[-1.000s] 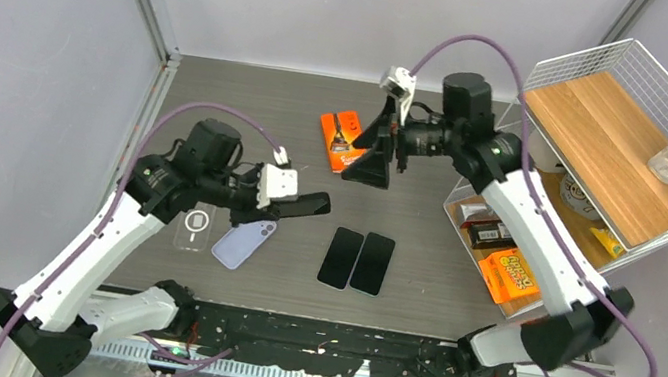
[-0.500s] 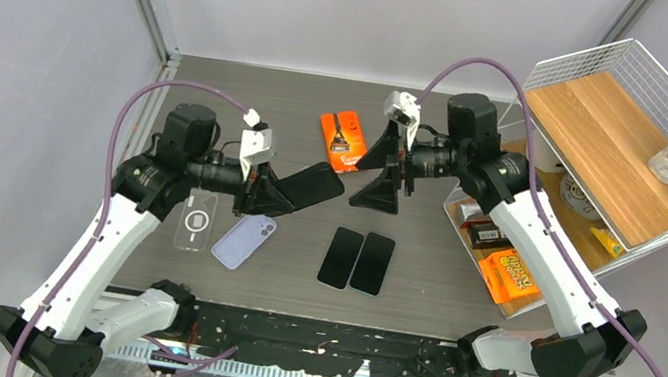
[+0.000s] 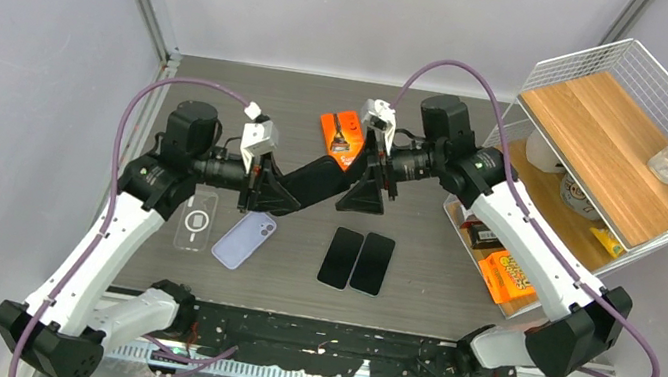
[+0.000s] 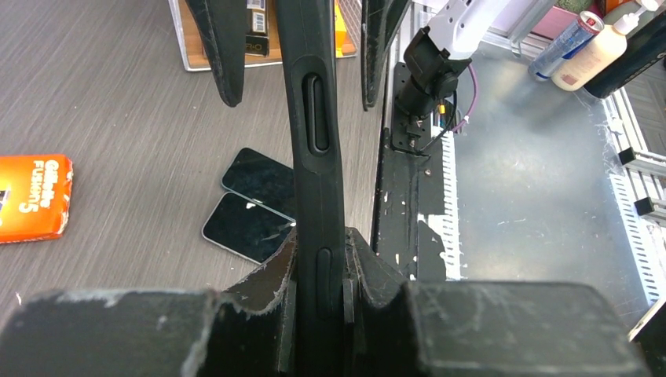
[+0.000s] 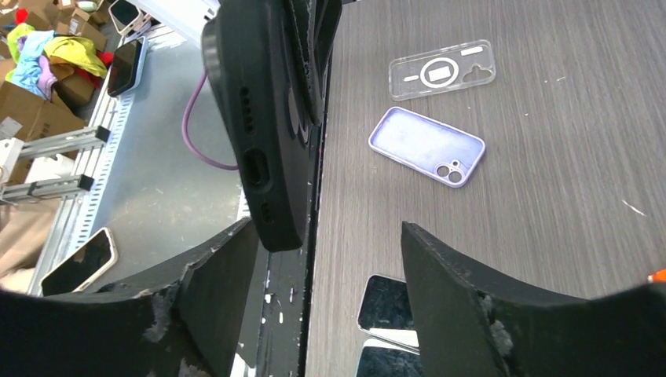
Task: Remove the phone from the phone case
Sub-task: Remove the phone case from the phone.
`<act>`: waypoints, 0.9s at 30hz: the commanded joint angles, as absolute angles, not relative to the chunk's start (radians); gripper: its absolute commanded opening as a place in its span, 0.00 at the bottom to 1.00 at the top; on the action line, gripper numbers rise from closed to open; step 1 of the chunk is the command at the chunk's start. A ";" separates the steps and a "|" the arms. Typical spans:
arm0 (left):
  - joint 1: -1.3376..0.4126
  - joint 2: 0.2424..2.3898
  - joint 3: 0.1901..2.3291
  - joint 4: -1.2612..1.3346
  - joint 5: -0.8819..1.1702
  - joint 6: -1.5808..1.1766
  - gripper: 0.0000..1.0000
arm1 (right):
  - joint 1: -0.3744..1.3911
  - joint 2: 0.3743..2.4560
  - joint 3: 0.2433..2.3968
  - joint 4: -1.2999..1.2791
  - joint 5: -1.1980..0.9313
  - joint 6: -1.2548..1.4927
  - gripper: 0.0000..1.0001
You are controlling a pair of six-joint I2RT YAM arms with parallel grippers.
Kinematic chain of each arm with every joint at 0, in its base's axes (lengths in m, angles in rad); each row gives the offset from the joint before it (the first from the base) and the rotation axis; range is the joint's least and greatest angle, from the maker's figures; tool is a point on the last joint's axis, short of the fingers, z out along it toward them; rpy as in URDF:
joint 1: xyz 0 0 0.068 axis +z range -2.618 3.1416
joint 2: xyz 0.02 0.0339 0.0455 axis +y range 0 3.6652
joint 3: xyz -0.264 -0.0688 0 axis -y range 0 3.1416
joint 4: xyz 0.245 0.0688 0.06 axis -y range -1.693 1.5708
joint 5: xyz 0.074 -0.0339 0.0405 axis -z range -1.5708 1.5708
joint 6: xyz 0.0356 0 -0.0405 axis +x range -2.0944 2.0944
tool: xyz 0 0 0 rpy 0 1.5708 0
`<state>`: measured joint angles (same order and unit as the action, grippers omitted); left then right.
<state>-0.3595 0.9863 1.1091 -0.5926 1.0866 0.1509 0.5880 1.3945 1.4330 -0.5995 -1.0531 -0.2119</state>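
on the table [image 3: 221, 110] lie two phones [image 3: 340, 256] and two cases [image 3: 244, 240]; left gripper [image 3: 280, 195] pinches one cased phone [image 3: 321, 178], right gripper [image 3: 367, 179] spread.

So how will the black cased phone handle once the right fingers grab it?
The cased phone is probably stiff: it juts from the left fingers without sagging. Its matte case looks grippy, so the right fingers likely won't slip. The rim may flex when peeled; it looks soft.

Left white arm [image 3: 117, 225] is bent at the elbow and extended rightward; left pincer [image 3: 273, 194] is clamped edge-on upon a black rubbery-cased phone [image 3: 321, 178]. Right white arm [image 3: 524, 239] is reached leftward; right pincer [image 3: 365, 171] is parted, fingers [image 5: 220, 275] flanking the phone's far end.
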 commanded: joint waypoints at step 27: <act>-0.378 0.965 1.146 -0.855 1.411 0.550 0.00 | 0.707 1.468 1.708 -1.241 -1.033 -1.151 0.05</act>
